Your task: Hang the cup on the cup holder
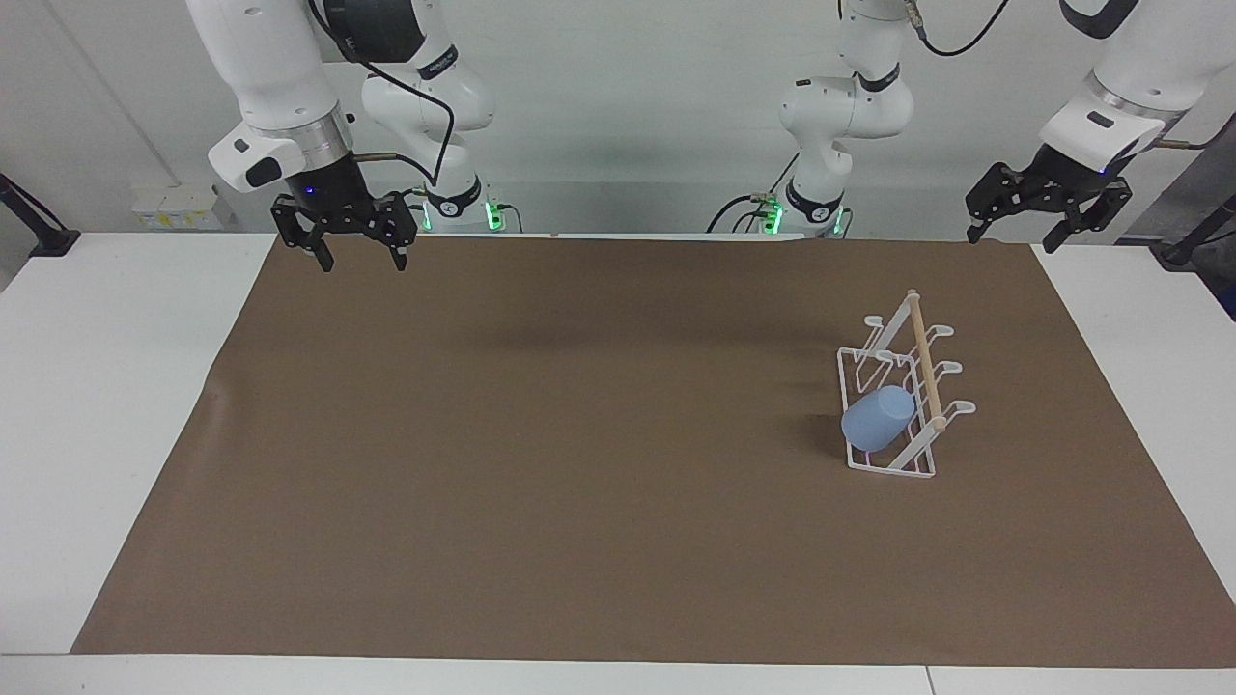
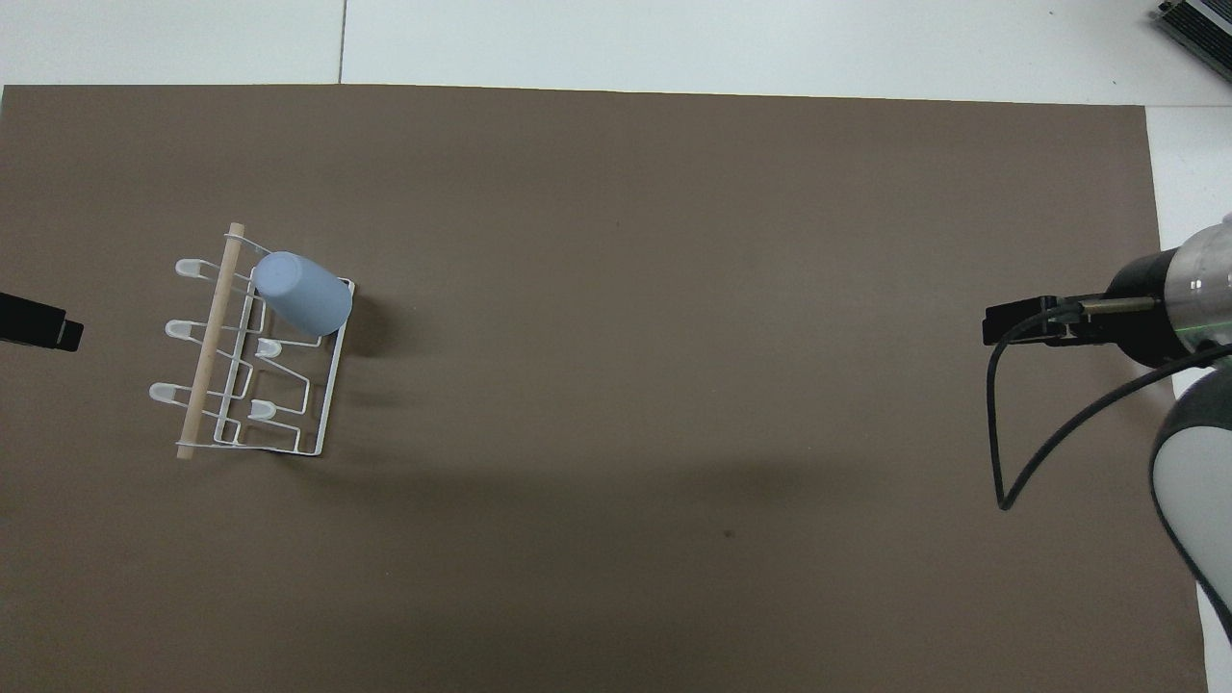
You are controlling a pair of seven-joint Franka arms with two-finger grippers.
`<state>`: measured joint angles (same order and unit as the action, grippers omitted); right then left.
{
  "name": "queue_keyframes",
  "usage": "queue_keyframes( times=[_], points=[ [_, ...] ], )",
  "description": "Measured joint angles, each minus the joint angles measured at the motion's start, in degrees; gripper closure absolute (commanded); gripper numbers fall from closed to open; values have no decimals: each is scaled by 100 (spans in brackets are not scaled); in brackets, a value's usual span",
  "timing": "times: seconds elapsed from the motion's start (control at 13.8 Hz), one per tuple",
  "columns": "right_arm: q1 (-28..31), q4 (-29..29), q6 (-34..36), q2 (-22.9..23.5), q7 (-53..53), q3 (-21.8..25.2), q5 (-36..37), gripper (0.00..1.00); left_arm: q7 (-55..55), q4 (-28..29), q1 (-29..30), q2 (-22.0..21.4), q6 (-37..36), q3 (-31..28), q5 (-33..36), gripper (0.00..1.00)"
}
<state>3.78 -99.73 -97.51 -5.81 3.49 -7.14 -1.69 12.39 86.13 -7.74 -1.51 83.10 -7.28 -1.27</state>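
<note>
While the cup (image 1: 877, 418) hangs racked, both claws hover apart.

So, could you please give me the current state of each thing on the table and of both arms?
cup: upside down on a prong of the holder, tilted, held by no gripper.
holder: upright on the brown mat, toward the left arm's end; its other prongs are bare.
left gripper: jaws open, empty, raised over the mat's edge near its base.
right gripper: jaws open, empty, raised over the mat's edge, waiting.
</note>
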Motion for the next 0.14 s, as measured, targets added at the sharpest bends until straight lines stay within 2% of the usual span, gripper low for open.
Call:
queue_keyframes(
  times=[0.14],
  points=[
    [0,-1,0,0,0,0,0,0,32,0,-27,-5,-5,3,0,0]
  ],
)
